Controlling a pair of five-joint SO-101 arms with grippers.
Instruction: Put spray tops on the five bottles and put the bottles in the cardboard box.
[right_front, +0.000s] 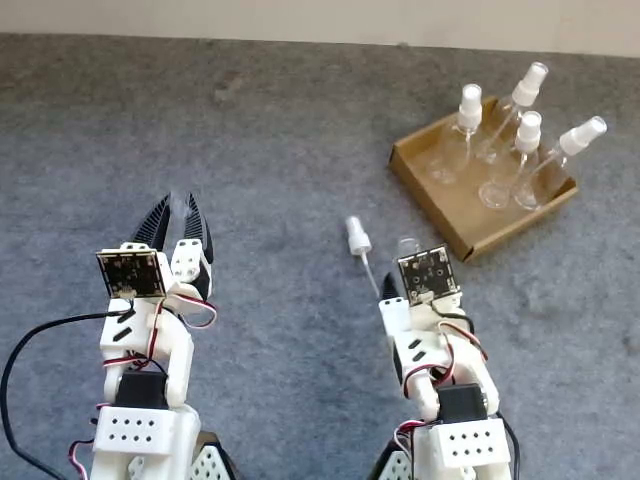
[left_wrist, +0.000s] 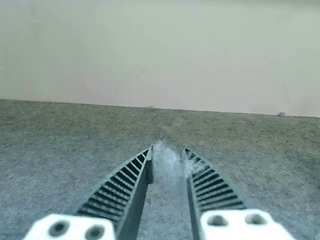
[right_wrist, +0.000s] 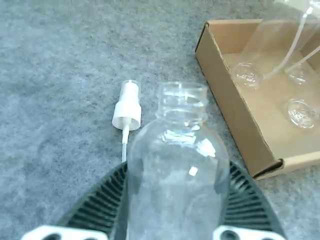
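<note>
My right gripper (right_wrist: 177, 172) is shut on a clear glass bottle (right_wrist: 177, 150) with a bare threaded neck and no top; its mouth pokes out in front of the gripper (right_front: 408, 265) as bottle neck (right_front: 407, 244). A white spray top (right_front: 357, 238) with its thin tube lies flat on the carpet just beside the bottle (right_wrist: 126, 107). The cardboard box (right_front: 425, 200) sits at the far right and holds several capped bottles (right_front: 520, 145). My left gripper (right_front: 178, 206) rests at the left over bare carpet, nearly shut, holding nothing.
Grey carpet covers the whole table. The box's near wall (right_wrist: 230, 115) is a short way from the held bottle. Open carpet stretches between the two arms and across the far left. A pale wall runs along the far edge.
</note>
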